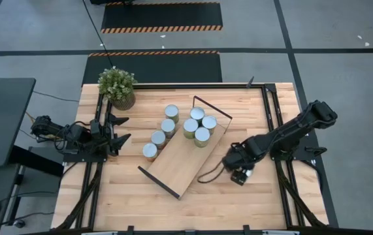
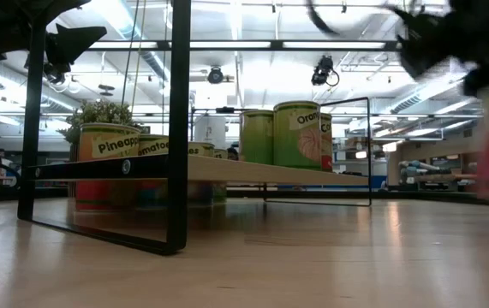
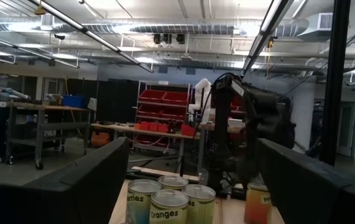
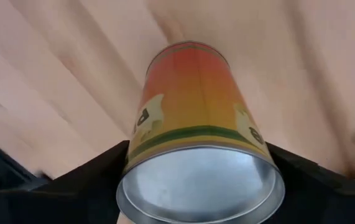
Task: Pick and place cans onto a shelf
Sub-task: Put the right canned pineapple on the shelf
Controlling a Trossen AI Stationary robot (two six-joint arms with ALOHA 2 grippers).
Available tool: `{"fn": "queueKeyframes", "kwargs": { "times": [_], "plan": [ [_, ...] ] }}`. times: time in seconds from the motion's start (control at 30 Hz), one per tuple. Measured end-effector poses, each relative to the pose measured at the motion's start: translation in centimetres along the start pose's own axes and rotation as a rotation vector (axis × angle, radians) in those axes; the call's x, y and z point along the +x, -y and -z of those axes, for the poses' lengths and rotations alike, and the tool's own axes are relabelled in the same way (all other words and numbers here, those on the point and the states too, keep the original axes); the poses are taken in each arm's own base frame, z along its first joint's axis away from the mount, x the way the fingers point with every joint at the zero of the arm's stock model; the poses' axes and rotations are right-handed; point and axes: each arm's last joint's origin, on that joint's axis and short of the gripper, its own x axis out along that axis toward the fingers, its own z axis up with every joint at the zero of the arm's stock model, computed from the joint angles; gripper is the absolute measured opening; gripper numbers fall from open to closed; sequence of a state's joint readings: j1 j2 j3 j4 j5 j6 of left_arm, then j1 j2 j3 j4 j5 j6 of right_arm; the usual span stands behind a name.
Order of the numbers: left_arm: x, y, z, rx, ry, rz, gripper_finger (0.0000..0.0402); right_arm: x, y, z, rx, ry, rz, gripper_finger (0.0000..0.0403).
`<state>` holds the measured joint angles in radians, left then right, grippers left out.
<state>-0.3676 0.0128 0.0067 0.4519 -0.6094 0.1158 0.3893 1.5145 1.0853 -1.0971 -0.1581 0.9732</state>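
High view: the shelf [image 1: 181,164] lies diagonally mid-table, four cans [image 1: 199,125] on it, four more beside its edge. Left gripper [image 1: 119,130] waits at table edge, fingers parted, empty. Right gripper [image 1: 240,175] clenches an orange can [image 4: 193,134] between its fingers.

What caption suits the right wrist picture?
Right gripper fingers flank an orange can held above the wooden table.

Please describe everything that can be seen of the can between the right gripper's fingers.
The can is a small metal cylinder with a shiny silver round end and an orange-to-yellow label crossed by a green band. It is held between the dark fingers of the right gripper, which press both its sides, above the bare plank table, beside the shelf, not on it.
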Motion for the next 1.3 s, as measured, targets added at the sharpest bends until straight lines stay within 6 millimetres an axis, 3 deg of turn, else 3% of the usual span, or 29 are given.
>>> {"fn": "queueKeyframes", "kwargs": {
  "times": [0.13, 0.33, 0.5, 0.63, 0.9, 1.3],
  "plan": [
    [0.0, 0.0, 0.0, -0.001, 0.000, 0.000, 0.0355, -2.1, -2.0, -2.3, -0.107, 0.099, 0.058, 0.0324],
    [0.0, 0.0, 0.0, -0.003, 0.004, 0.000, 0.0355, -3.4, -6.1, -5.9, -0.326, 0.039, 0.211, 0.0325],
    [0.0, 0.0, 0.0, -0.001, 0.002, 0.000, 0.0355, -5.0, -9.2, -8.3, -0.523, 0.090, 0.277, 0.0325],
    [0.0, 0.0, 0.0, -0.001, 0.002, 0.000, 0.0355, -5.6, -10.6, -9.8, -0.693, 0.132, 0.362, 0.0325],
    [0.0, 0.0, 0.0, -0.001, 0.002, 0.000, 0.0355, -3.4, -10.8, -13.2, -0.855, 0.075, 0.423, 0.0326],
    [0.0, 0.0, 0.0, 0.000, 0.002, 0.000, 0.0355, -3.2, -10.0, -14.4, -0.889, 0.080, 0.513, 0.0397]
  ]
}}
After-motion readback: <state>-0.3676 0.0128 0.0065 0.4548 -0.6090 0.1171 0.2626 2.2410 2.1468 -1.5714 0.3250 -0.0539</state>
